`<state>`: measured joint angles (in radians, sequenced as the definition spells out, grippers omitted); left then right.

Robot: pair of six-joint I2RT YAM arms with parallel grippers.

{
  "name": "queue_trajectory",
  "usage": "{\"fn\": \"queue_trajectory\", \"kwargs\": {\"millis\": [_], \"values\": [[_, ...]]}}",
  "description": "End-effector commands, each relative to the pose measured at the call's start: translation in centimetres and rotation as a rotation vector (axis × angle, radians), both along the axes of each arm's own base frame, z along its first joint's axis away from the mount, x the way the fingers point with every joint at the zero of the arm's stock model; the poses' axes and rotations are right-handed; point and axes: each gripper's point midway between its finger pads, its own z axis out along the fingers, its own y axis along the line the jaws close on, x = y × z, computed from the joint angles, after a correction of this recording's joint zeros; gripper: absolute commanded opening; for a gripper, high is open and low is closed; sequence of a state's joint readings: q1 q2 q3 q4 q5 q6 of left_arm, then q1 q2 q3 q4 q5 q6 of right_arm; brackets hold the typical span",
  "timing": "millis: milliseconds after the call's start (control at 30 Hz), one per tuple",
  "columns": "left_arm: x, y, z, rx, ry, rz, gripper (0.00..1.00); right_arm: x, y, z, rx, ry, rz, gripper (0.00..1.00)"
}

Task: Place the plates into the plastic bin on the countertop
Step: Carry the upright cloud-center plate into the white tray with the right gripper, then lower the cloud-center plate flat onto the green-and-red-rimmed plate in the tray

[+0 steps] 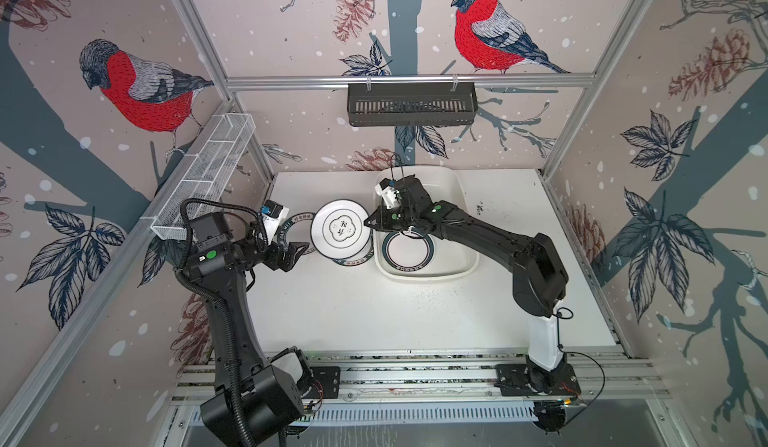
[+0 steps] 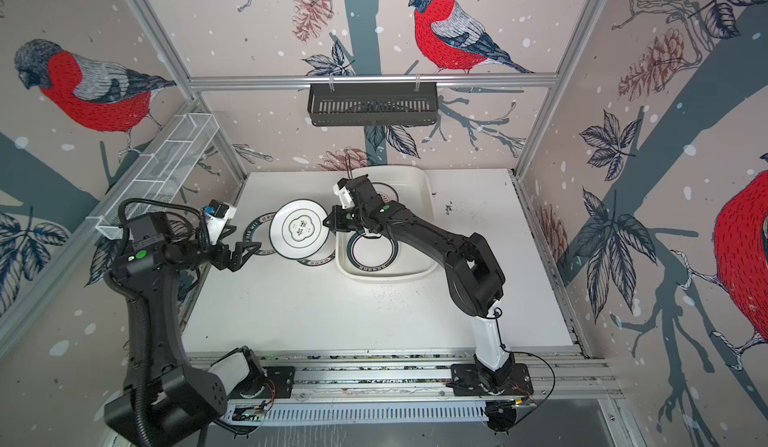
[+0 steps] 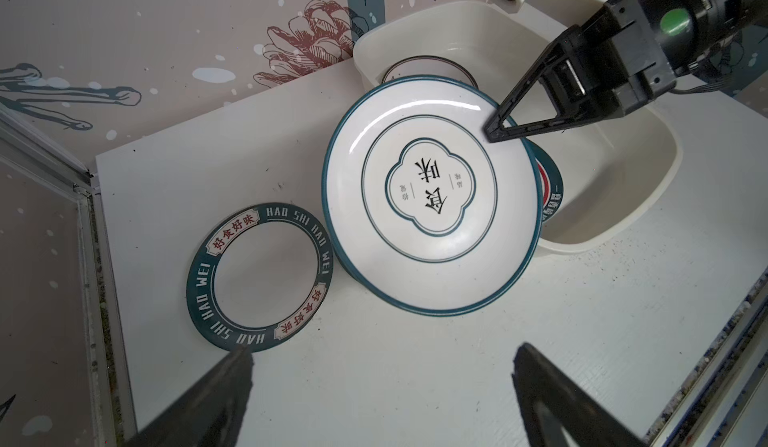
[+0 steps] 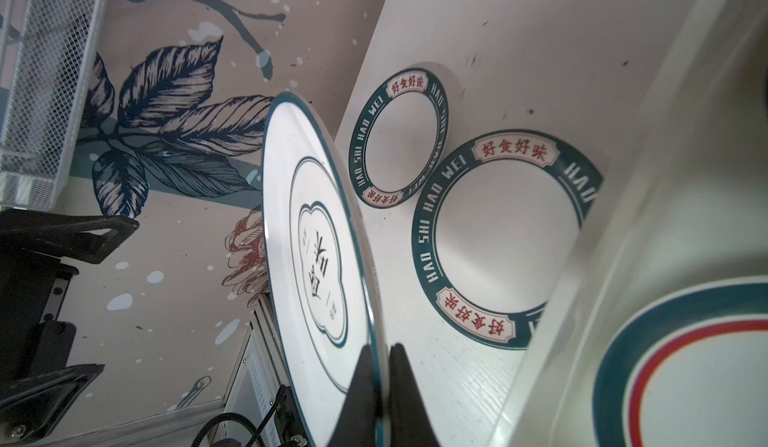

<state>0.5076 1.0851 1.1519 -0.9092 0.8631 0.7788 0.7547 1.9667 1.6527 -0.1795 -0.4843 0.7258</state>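
one plate (image 3: 432, 195) hangs tilted over the desk (image 1: 374, 312), right jaws pinched on its rim only, just beside the bin (image 3: 602, 183). left jaws wide apart, empty. risk imo: thin grip lets it pivot n drop on the lettered plate (image 4: 498, 237) below, or clip the bin wall. rims read "hao shi hao wei" + 好食好味; held one 食味.

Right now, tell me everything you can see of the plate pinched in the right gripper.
The plate is round, glossy white, ceramic by its look, with a thin teal rim line, an inner ring and a lobed outline around black characters at its centre. The right gripper is shut on its rim, the only visible contact. It hangs tilted above the countertop, just beside the plastic bin, over a lettered-rim plate lying flat.
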Motion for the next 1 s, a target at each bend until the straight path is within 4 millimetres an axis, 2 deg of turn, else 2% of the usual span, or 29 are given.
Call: {"fn": "queue_trajectory", "kwargs": {"millis": [0,233,400,567,700,967], "values": [[0.6,-0.5,1.3,-0.024,-0.019,0.025,0.97,0.8,-2.3,2.2,0.049,-0.041,-0.021,0.02],[0.8,-3.5,2.3,-0.040,-0.038,-0.027,0.97,2.3,-10.7,2.6,0.030,-0.052,-0.149,0.02],[1.4,-5.1,2.7,-0.052,-0.044,-0.057,0.97,2.3,-16.9,0.9,-0.023,-0.035,-0.231,0.02],[1.8,-6.3,2.5,-0.071,-0.045,-0.077,0.97,1.9,-21.0,-1.4,-0.066,-0.007,-0.291,0.02],[1.7,-8.2,1.0,-0.033,-0.020,-0.118,0.97,1.5,-22.2,-3.8,-0.102,0.031,-0.298,0.02],[1.7,-10.7,0.8,-0.057,-0.005,-0.164,0.97,2.1,-22.1,-7.6,-0.159,0.086,-0.272,0.02]]}}
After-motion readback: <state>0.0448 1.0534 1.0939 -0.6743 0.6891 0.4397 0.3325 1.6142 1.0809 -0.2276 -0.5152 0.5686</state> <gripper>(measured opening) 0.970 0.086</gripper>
